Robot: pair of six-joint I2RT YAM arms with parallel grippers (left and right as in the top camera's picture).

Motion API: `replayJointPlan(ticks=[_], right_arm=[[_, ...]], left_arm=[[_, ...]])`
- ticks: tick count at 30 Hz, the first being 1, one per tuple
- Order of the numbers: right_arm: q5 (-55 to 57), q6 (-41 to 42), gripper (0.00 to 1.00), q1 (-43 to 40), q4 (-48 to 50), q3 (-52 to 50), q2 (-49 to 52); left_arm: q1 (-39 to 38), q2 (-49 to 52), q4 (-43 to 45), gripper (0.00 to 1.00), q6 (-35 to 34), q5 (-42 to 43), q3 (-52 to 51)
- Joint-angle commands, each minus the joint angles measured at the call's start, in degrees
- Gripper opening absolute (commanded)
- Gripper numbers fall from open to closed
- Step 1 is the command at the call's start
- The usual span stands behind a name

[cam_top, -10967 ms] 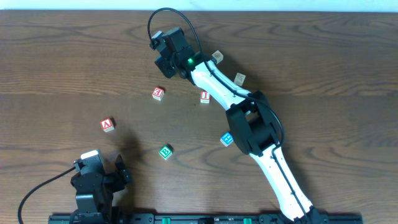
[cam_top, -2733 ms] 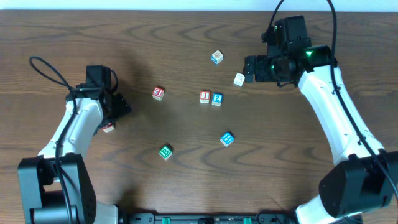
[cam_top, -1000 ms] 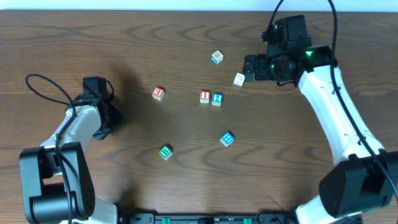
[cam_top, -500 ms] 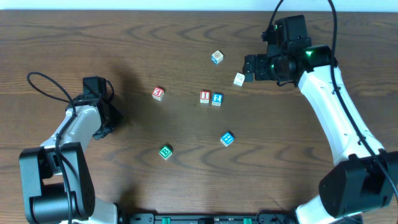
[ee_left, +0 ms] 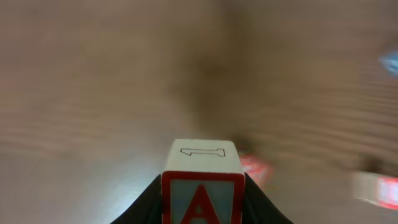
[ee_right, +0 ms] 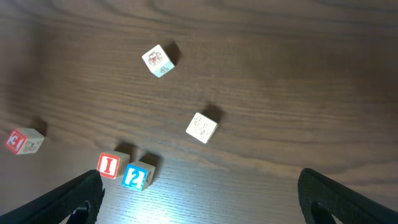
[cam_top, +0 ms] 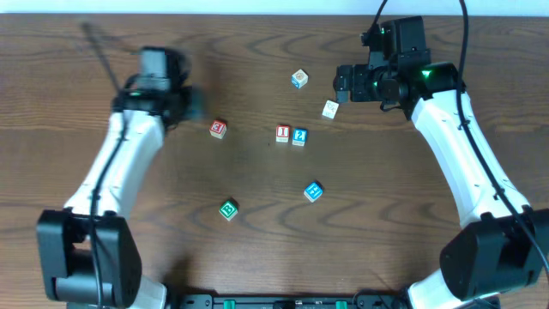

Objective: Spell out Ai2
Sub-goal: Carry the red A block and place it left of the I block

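"Two arms over the wooden table [cam_top: 257,257]: where do they stand?"

"From the table's middle, the right arm [cam_top: 463,163] reaches to about one o'clock, the left arm [cam_top: 120,172] to about ten o'clock, blurred at its end."

"And the grippers?"

"The right gripper [ee_right: 199,180] is spread wide with nothing between its fingers. The left gripper [ee_left: 203,205] is closed on the A cube [ee_left: 203,186], its red letter facing the wrist camera."

"The other letters?"

"The I cube [cam_top: 282,133] lies near the middle, the 2 cube [cam_top: 299,136] just beside it at its three o'clock. The E cube [cam_top: 218,128] lies apart, at the I's nine o'clock, the H cube [cam_top: 313,191] at its five o'clock."
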Motion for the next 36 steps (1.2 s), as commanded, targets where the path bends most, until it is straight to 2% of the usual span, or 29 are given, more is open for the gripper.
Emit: replayJointPlan(ticks=[1,5,10,12,23,36], right_arm=[[1.8,0.2,0.99,-1.1,0.1,0.4,-0.6],[1.1,0.2,0.99,-3.7,0.1,0.4,-0.6],[-0.5,0.2,0.99,-6.1,-0.1,0.4,-0.6],[-0.8,0.2,0.99,-6.5,-0.3,0.4,-0.6],[-0.8,0.2,0.99,-6.5,-0.6,0.4,-0.6],[-0.8,0.2,0.99,-6.5,-0.5,0.4,-0.6]], left_arm=[[-6.1,0.3,1.2,0.06,5.9,1.5,0.7],[-11.4,2.8,1.4,0.06,5.4,-2.4,0.7],[-14.3,7.5,3.2,0.06,5.4,0.0,1.1],[-15.1,8.8,2.8,0.06,3.4,0.3,1.2],[-17.2,13.6,2.3,0.06,-6.0,0.7,1.2],[-18.4,16.7,4.9,0.06,-10.1,1.2,2.8]])
